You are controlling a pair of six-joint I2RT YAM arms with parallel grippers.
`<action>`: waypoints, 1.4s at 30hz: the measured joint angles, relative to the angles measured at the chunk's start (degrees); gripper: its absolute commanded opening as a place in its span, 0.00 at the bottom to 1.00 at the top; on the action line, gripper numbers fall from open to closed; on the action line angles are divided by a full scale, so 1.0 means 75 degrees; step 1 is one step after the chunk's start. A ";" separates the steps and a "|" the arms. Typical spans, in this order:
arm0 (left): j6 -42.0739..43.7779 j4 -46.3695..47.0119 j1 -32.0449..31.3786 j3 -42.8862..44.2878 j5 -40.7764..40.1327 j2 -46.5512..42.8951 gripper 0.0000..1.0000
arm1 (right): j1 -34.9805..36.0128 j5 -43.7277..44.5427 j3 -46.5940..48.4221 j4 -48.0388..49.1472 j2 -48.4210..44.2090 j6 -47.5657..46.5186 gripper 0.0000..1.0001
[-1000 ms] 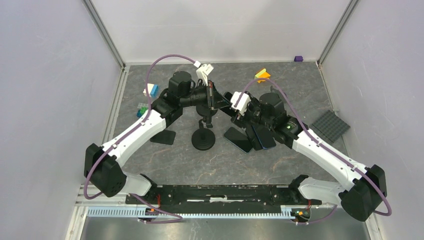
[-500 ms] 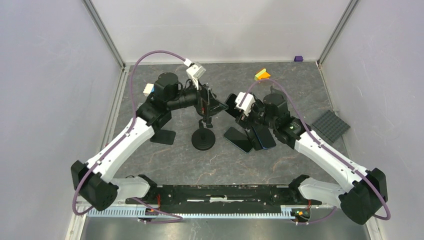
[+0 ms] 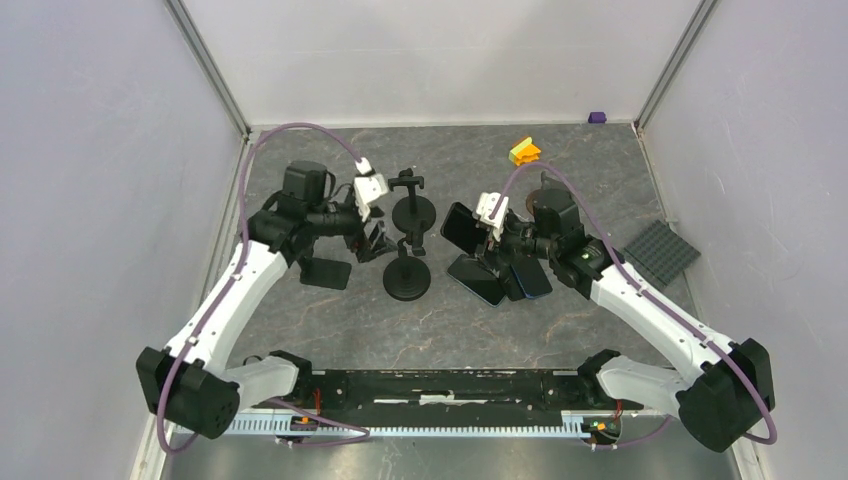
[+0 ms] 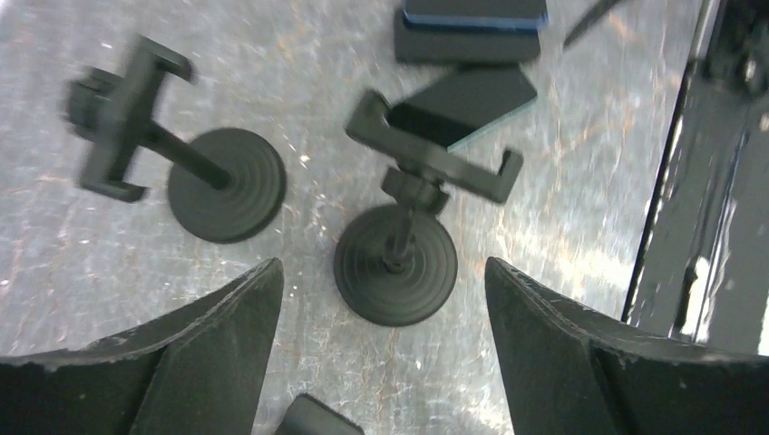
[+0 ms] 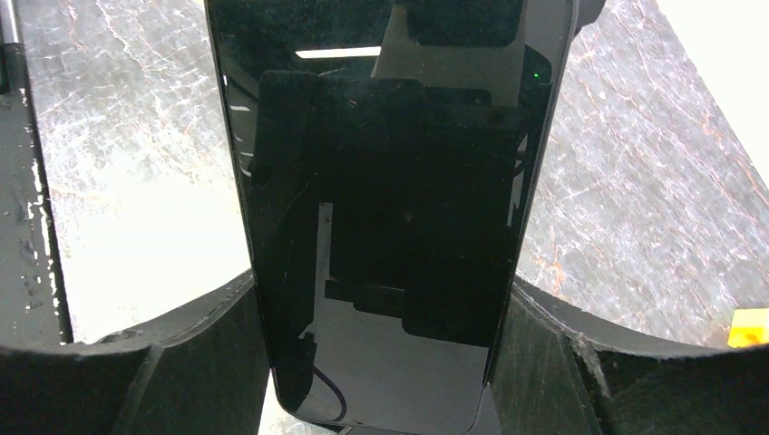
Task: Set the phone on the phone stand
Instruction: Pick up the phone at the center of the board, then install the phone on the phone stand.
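Note:
Two black phone stands are on the table: the rear phone stand and the front phone stand, each with a clamp on top. My left gripper is open just left of them, holding nothing. A black phone is held upright off the table to the right of the stands, with my right gripper shut on its long edges.
More dark phones lie under the right arm. A flat black item lies below the left gripper. Further off are an orange-yellow brick, a purple block and a grey baseplate. Walls close in three sides.
My left gripper has opened, let go of the phone and drawn back to the left. The right gripper has shifted the phone slightly left.

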 measured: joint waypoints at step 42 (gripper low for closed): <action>0.2177 0.2486 -0.0402 -0.1979 0.2777 0.1282 0.02 | 0.0405 -0.2492 -0.0994 0.2457 0.0568 0.0868 0.00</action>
